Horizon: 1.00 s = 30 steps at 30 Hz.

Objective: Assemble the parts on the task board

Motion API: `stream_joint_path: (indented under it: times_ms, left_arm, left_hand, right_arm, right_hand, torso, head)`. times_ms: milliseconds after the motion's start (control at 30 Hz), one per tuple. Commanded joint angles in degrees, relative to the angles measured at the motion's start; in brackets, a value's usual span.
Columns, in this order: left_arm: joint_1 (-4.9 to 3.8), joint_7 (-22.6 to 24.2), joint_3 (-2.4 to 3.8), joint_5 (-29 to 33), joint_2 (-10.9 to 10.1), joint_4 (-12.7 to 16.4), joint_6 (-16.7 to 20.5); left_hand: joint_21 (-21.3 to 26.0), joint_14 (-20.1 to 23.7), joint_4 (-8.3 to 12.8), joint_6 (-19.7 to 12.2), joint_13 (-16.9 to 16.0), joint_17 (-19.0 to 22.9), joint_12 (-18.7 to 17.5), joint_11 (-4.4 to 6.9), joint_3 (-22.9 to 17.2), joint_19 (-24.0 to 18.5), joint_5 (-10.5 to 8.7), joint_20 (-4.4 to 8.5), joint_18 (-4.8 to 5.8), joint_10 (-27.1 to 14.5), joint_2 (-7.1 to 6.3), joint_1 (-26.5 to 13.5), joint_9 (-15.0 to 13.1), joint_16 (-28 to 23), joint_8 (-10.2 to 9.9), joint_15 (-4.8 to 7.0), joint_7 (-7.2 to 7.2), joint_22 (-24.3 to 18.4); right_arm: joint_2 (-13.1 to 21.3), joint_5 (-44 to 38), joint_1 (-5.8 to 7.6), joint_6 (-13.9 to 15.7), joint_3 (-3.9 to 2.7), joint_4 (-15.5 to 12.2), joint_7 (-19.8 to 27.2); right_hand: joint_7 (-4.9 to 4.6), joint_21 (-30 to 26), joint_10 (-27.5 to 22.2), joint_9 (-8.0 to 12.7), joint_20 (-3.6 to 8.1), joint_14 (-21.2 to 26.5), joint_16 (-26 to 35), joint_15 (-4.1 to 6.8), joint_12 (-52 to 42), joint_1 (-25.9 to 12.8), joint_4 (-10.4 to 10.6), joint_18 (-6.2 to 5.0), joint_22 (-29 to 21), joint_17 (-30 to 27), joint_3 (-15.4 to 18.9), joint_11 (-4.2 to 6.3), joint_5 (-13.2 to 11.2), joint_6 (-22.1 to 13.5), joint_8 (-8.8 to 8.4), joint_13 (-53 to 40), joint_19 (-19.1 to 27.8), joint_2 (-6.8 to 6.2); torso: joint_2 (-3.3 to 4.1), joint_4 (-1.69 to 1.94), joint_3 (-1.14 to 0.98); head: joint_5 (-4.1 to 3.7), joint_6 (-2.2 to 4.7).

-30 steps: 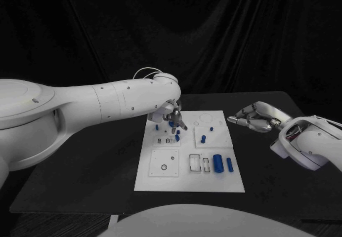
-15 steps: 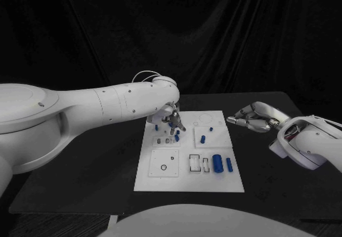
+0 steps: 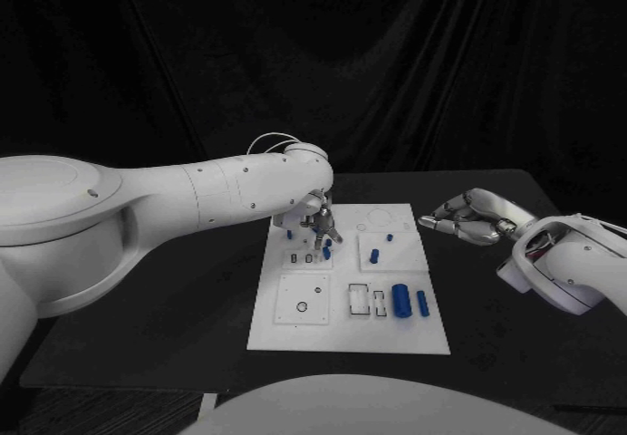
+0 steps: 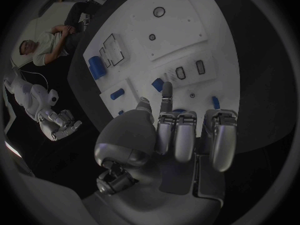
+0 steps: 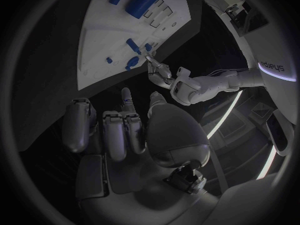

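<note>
- Left hand (image 3: 313,220) hovers over the far part of the task board (image 3: 392,340), most fingers curled, one finger and the thumb reaching down; whether they pinch anything, I cannot tell.
- Small blue parts (image 3: 324,253) stand just beneath those fingertips (image 4: 166,89).
- Right hand (image 3: 464,216) waits beside the board, fingers curled on nothing.
- Best play, I'd say: lower slowly, straight above the chosen part, without nudging neighbours.

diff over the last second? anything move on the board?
Barely. The left robot hand stays poised over the far-left part of the task board, its fingertips beside the small blue parts there; only a slight shift, nothing taken or let go. The right robot hand stays curled off the board's right edge. The larger blue parts lie unmoved.
</note>
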<state>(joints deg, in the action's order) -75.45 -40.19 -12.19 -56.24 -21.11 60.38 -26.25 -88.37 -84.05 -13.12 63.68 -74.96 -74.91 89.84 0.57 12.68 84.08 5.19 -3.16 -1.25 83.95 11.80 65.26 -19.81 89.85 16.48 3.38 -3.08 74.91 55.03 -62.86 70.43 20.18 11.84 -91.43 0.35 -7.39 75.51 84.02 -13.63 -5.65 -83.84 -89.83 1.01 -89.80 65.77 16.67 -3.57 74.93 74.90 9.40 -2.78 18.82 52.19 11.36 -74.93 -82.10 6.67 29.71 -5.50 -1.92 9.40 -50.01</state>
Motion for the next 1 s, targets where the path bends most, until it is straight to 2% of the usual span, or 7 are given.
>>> stream_joint_path:
  times_ms: [33,333,500,700,1000]
  left_arm:
    - [0.17,-1.12,0.06,-0.04,0.20,-0.16,-1.12]
    - [0.44,-0.61,0.06,-0.04,0.50,-0.62,-1.66]
    - [0.75,-0.39,0.06,-0.04,0.67,-0.82,-1.94]
    - [1.14,-0.25,0.06,-0.04,0.75,-0.97,-2.09]
    - [1.70,0.06,0.06,-0.04,0.97,-1.38,-1.98]
  left_hand:
    - [0.27,-5.95,-0.01,-0.11,-15.04,-15.09,0.16,0.32,-0.43,3.17,0.01,0.32,0.25,6.05,-0.16,-0.07,-0.13,0.15,-0.30,0.27,0.07,11.46]
    - [0.34,-5.95,0.22,-0.10,-15.04,-15.09,0.16,0.33,-0.75,3.10,0.06,0.34,0.23,6.05,-0.25,0.19,-0.37,0.15,-0.46,0.28,0.08,11.36]
    - [0.42,-5.95,0.33,-0.20,-15.04,-15.09,0.16,0.33,-0.92,3.00,0.08,0.35,0.19,6.05,-0.29,0.32,-0.43,0.15,-0.63,0.29,0.06,11.23]
    - [0.46,-5.95,0.46,-0.07,-15.04,-15.09,0.16,0.35,-1.25,3.00,0.20,0.37,0.19,6.05,-0.29,0.44,-0.49,0.15,-0.92,0.31,0.08,11.22]
    - [0.51,-5.95,0.60,-0.27,-15.04,-15.09,0.16,0.31,-1.55,2.96,0.36,0.37,0.17,6.05,-0.35,0.54,-0.37,0.15,-1.44,0.30,0.00,11.17]
  right_arm:
    - [-0.04,-0.02,-0.15,-0.36,-0.04,-0.01,-0.85]
    - [-0.07,-0.02,-0.15,-0.44,-0.04,0.04,-0.82]
    - [-0.07,-0.02,-0.15,-0.44,-0.04,0.11,-0.67]
    - [-0.10,-0.02,-0.15,-0.54,-0.04,0.18,-0.57]
    - [-0.03,-0.02,-0.16,-0.62,-0.04,0.14,-0.60]
  right_hand:
    - [0.10,-0.20,5.98,0.06,0.02,-6.16,-0.17,-0.39,-0.20,0.36,-0.05,-0.06,10.28,15.10,0.28,-0.22,0.19,-0.44,0.25,-15.07,0.40,0.11]
    - [0.10,-0.28,5.98,0.06,0.01,-6.16,-0.17,-0.39,-0.20,0.36,-0.04,-0.08,10.25,15.10,0.30,-0.22,0.18,-0.45,0.25,-15.07,0.44,0.13]
    - [0.10,-0.34,5.98,0.06,0.01,-6.16,-0.17,-0.39,-0.20,0.37,-0.05,-0.09,10.23,15.10,0.39,-0.22,0.17,-0.46,0.25,-15.07,0.48,0.09]
    - [0.11,-0.41,5.98,0.08,0.01,-6.16,-0.17,-0.39,-0.20,0.47,-0.09,-0.10,10.21,15.10,0.60,-0.21,0.32,-0.50,0.25,-15.07,0.52,-0.05]
    - [0.12,-0.51,5.98,0.08,0.01,-6.16,-0.17,-0.38,-0.20,0.54,-0.10,-0.13,10.18,15.10,0.69,-0.20,0.44,-0.51,0.26,-15.07,0.58,-0.10]
  torso:
    - [-0.07,-0.07,-0.04]
    - [-0.06,-0.03,-0.04]
    - [-0.11,-0.07,-0.08]
    - [-0.13,-0.12,-0.03]
    - [-0.15,-0.12,-0.05]
  head:
    - [0.15,0.01]
    - [-0.04,0.01]
    - [-0.01,0.01]
    - [0.13,0.01]
    - [-0.05,0.01]
